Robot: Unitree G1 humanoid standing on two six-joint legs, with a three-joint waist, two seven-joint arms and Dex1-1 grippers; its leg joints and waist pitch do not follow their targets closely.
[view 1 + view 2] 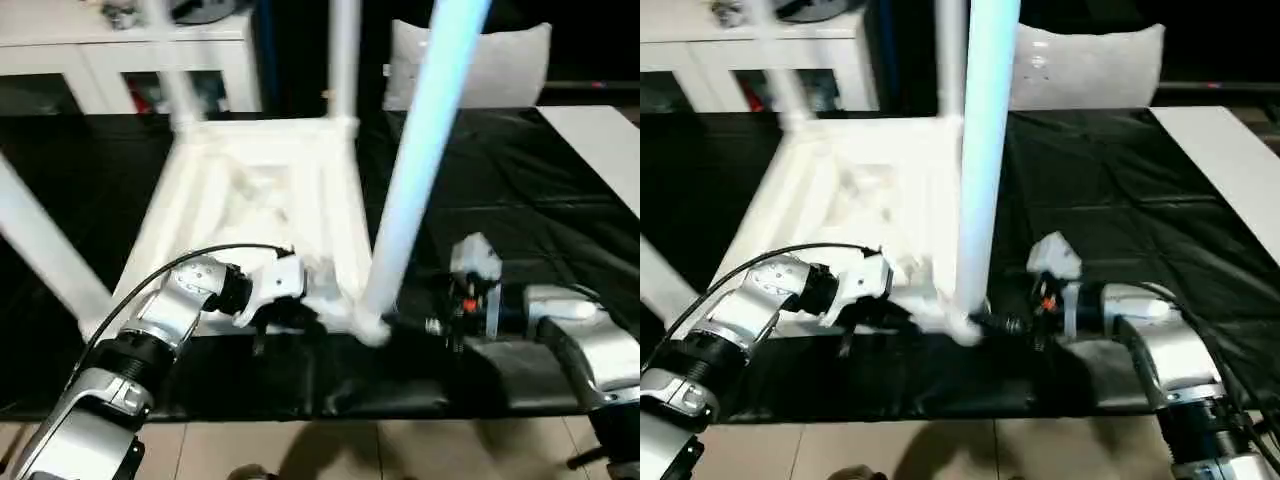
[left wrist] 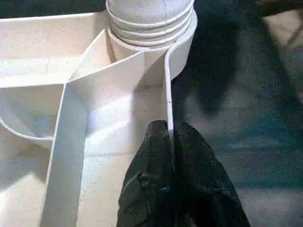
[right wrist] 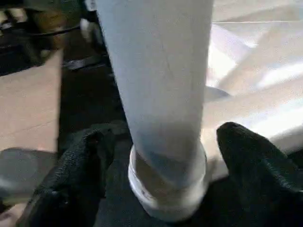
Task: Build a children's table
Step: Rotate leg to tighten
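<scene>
The children's table (image 1: 270, 190) lay upside down on the black-covered bench (image 1: 500, 190), so its corner sockets faced up for the legs. I had the left gripper (image 2: 171, 142) pinched on the top's near rim to steady it. The right gripper (image 3: 161, 156) stood spread around the near leg (image 1: 415, 150) at its socket.

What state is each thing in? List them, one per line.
Tabletop: upside down on the black cover, ribs up.
Near leg: upright in its corner socket, threads showing.
Far leg: upright in its corner.
Left gripper: shut on the tabletop's rim.
Right gripper: open, fingers either side of the near leg's base.
</scene>
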